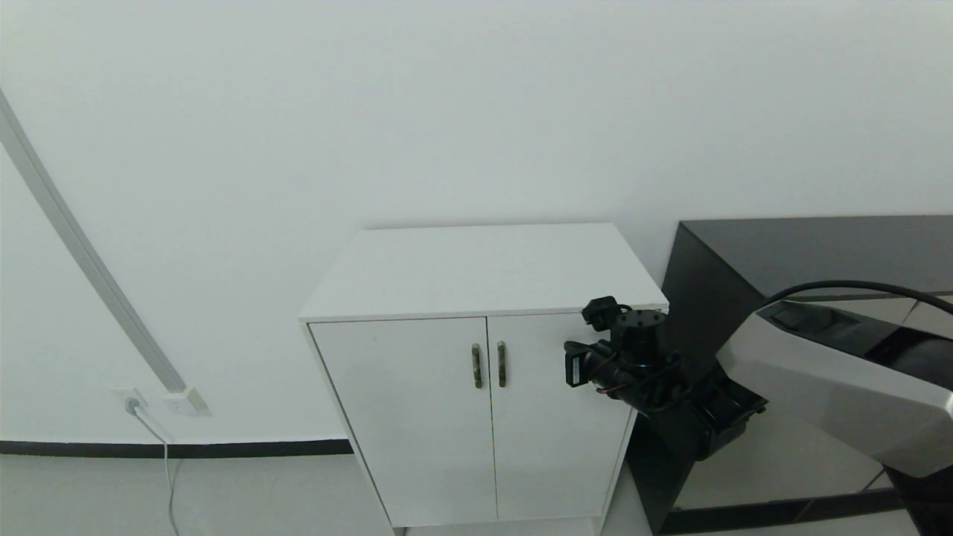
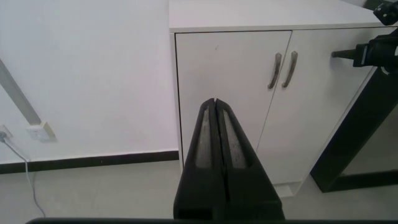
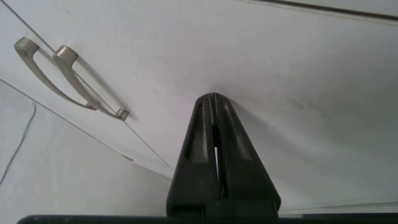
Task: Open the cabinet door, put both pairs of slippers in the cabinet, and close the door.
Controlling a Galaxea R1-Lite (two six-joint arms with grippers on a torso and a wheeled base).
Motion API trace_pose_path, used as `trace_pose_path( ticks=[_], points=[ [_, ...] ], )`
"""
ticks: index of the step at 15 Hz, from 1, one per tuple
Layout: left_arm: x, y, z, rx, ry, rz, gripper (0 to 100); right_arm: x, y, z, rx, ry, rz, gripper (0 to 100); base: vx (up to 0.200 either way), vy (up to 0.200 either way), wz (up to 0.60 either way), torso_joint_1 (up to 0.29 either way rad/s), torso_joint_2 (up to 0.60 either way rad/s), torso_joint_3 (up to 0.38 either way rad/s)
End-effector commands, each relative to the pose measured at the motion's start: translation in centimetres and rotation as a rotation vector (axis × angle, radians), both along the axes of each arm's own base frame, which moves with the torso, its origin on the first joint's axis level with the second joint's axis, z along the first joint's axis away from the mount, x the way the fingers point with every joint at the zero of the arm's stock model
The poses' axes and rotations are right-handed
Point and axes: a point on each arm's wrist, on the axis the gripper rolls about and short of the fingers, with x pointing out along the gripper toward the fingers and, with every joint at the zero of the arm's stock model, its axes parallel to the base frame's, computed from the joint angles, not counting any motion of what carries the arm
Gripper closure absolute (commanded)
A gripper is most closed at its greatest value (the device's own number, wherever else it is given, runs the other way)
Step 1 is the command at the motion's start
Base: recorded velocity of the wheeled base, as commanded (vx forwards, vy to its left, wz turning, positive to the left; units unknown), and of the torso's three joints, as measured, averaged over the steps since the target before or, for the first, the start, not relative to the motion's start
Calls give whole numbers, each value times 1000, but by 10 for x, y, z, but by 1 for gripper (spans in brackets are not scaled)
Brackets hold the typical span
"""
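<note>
A white cabinet (image 1: 476, 272) stands against the wall with both doors closed. Its two metal handles (image 1: 488, 365) sit side by side at the middle seam. My right gripper (image 3: 213, 98) is shut, and its tip is at the face of the right door (image 3: 298, 81), off to the side of the handles (image 3: 68, 81). From the head view it is in front of the right door's upper outer part (image 1: 572, 368). My left gripper (image 2: 214, 102) is shut and empty, held back from the cabinet and pointing at the left door (image 2: 230, 81).
A dark glossy unit (image 1: 744, 253) stands right beside the cabinet on its right. On the wall to the left are a slanted grey conduit (image 1: 74, 238) and a socket with a hanging cable (image 1: 132, 404). Bare floor (image 2: 93, 193) lies in front.
</note>
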Motion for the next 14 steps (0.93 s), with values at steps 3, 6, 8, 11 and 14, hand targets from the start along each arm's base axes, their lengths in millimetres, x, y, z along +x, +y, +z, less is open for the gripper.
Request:
trace_pose_path(
  ticks=[3,6,8,11,14],
  points=[
    [0,0,0,-1,2,0,100,1,-1,0,0,0,-4,100,0,0,0,0,0,0],
    [0,0,0,-1,2,0,100,-4,-3,-1,-5,9,-1,100,0,0,0,0,0,0],
    [0,0,0,-1,2,0,100,-18,-8,5,-7,11,2,100,0,0,0,0,0,0],
    [0,0,0,-1,2,0,100,-40,-22,23,3,-6,-4,100,0,0,0,0,0,0],
    [0,0,0,-1,0,0,100,-63,-37,36,12,-24,-16,100,0,0,0,0,0,0]
  ],
)
